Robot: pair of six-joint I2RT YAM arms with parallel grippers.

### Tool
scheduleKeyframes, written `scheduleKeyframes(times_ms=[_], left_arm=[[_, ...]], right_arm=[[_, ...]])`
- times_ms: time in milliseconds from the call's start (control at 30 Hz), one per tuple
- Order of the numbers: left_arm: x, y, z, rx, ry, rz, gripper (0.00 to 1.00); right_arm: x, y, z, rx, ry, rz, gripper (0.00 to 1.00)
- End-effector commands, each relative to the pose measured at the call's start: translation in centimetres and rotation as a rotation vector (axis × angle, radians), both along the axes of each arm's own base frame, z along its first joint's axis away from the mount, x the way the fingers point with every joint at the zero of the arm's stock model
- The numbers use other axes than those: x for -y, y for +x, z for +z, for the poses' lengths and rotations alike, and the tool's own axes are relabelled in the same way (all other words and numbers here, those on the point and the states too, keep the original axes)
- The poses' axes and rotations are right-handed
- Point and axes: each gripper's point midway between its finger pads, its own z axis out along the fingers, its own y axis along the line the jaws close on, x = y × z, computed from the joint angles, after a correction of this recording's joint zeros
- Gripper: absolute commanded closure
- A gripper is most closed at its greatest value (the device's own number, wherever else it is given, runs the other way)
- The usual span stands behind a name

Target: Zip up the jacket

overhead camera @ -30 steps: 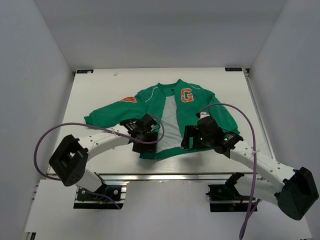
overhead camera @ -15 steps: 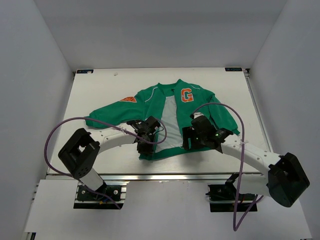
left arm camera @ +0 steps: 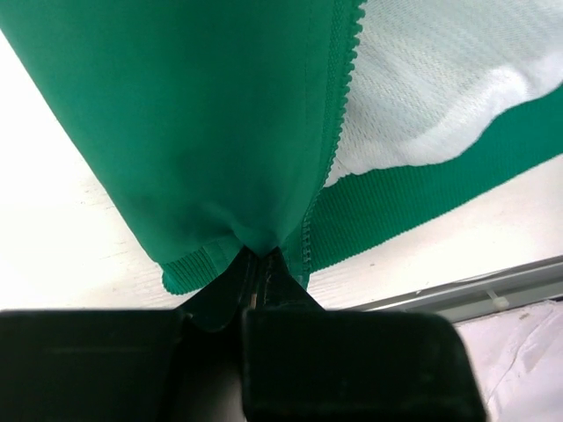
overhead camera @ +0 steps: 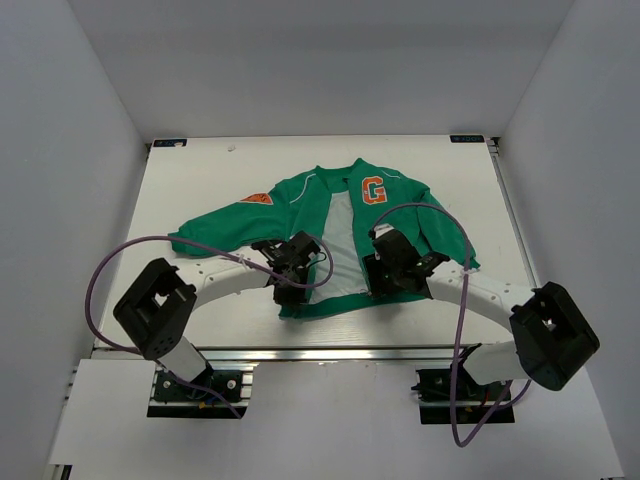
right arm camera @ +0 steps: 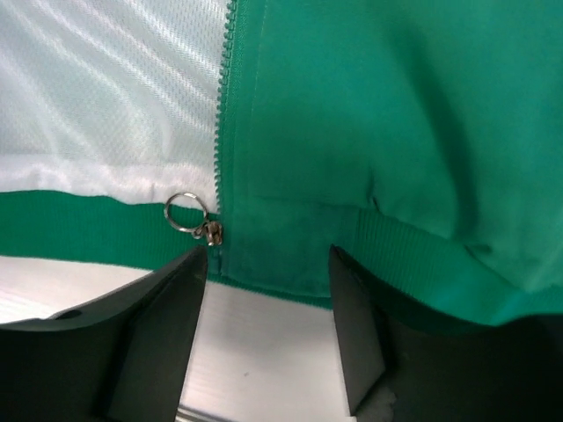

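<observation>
small green zip-front jacket [overhead camera: 300, 200] with orange G lying unzipped mid-frame on the white table [overhead camera: 200, 170], left gripper [left arm camera: 255, 264] pinched tight on its bottom hem, right gripper [right arm camera: 268, 255] jaws apart, straddling the hem right by the little silver ring-pull zipper slider [right arm camera: 211, 233]

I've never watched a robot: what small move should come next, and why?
Probably the right gripper closes on the jacket hem beside the zipper slider: its jaws stand open astride that edge, while the left gripper pinches the other front edge.
</observation>
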Motion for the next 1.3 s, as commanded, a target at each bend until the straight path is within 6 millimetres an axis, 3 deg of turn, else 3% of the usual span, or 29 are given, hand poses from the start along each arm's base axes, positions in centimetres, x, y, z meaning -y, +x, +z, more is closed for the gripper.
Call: scheduleKeyframes(times_ms=[0,333,467,633,733,767,800,933,1100,1267], left_arm=[[0.5,0.6,1.9,0.064,-0.053,-0.009,1.00],[1.4,1.1,4.3,0.111,-0.122,-0.007,1.00],[1.6,1.3,5.2,0.128,-0.142,-0.007,1.00],[1.8,1.4,6.3,0.147,-0.164,-0.013,1.00],[1.8,1.3,6.6,0.159,-0.174,-0.014,1.00],[1.8,1.4,6.5,0.162,-0.178,-0.010,1.00],[1.7,1.3,6.2,0.157,-0.176,-0.007,1.00],[2.0,1.6,5.6,0.152,-0.174,-0.004,1.00],[2.5,2.0,4.7,0.147,-0.169,-0.004,1.00],[3.9,1.7,4.5,0.112,-0.224,-0.033,0.98]], right_arm=[[-1.2,1.9,0.7,0.069,0.016,0.035,0.44],[-0.8,0.4,-2.0,-0.019,0.001,0.030,0.44],[-0.2,0.3,-2.5,-0.022,-0.020,0.000,0.48],[0.1,0.3,-2.9,-0.041,-0.045,-0.022,0.57],[0.4,0.1,-3.1,-0.052,-0.059,-0.036,0.77],[0.4,0.3,-3.0,-0.044,-0.057,-0.042,0.92],[0.4,0.4,-2.7,-0.032,-0.052,-0.048,1.00],[0.3,0.9,-1.1,0.003,-0.025,-0.070,1.00],[-1.0,0.6,2.5,0.032,0.073,-0.030,1.00],[-3.0,-2.1,4.5,-0.025,0.219,0.092,1.00]])
